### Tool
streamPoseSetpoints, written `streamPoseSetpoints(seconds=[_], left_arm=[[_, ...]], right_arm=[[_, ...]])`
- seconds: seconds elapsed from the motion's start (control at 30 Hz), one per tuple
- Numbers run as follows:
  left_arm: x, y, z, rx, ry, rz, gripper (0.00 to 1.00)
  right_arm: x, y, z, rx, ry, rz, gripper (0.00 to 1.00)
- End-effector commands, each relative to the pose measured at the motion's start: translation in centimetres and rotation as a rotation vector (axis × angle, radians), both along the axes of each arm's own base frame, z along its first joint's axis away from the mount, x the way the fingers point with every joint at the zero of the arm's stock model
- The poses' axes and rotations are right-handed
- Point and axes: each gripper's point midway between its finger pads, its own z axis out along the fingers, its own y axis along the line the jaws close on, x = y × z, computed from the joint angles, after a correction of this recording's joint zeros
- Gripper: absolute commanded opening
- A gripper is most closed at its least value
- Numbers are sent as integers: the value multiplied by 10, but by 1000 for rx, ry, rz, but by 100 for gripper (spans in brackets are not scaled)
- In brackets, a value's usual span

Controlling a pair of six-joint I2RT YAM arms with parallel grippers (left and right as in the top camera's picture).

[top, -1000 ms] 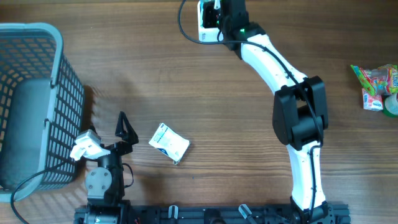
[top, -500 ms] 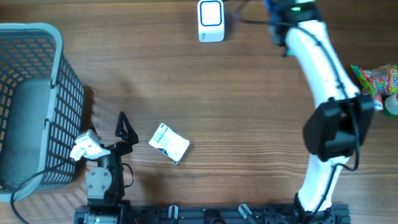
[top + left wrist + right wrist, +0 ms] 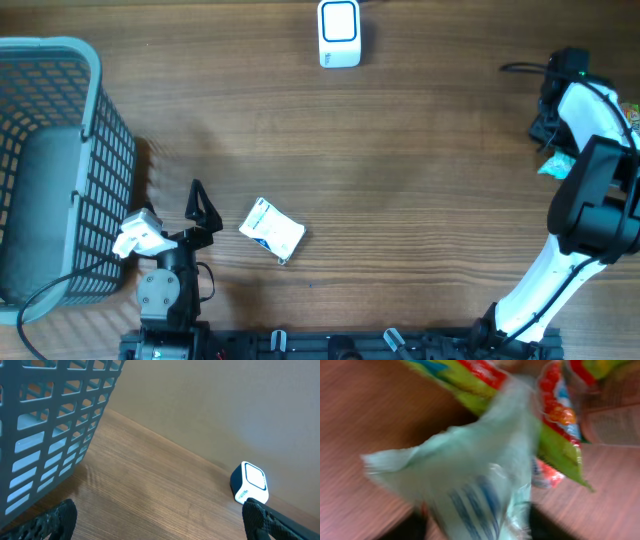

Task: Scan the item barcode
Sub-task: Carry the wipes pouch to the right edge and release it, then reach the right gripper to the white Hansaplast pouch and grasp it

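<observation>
At the desk's right edge the right gripper hangs over a pale packet (grip unreadable); left gripper gapes empty.

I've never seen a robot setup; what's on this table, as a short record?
Scanner: white box-shaped barcode scanner, far edge of the wooden table.
Basket: grey-blue plastic mesh basket, left side.
Item: small white packet with blue print, lying near the left gripper, not touching.
Left gripper: open, empty.
Right gripper: at the right edge, over a blurred pale green packet and colourful snack bags; grip unclear.
</observation>
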Motion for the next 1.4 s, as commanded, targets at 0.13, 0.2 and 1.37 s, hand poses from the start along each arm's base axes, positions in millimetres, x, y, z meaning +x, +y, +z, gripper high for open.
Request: streamPoseSetpoints(seconds=[0.13,0.2,1.37], left_arm=[[0,0,-1,-3,-1,0,100],[0,0,-1,-3,-1,0,100],[0,0,-1,-3,-1,0,100]], right_arm=[[52,227,133,846,-371,425,100],[28,303,141,1004,-291,690,100],[-147,538,-25,765,114,1535,17]])
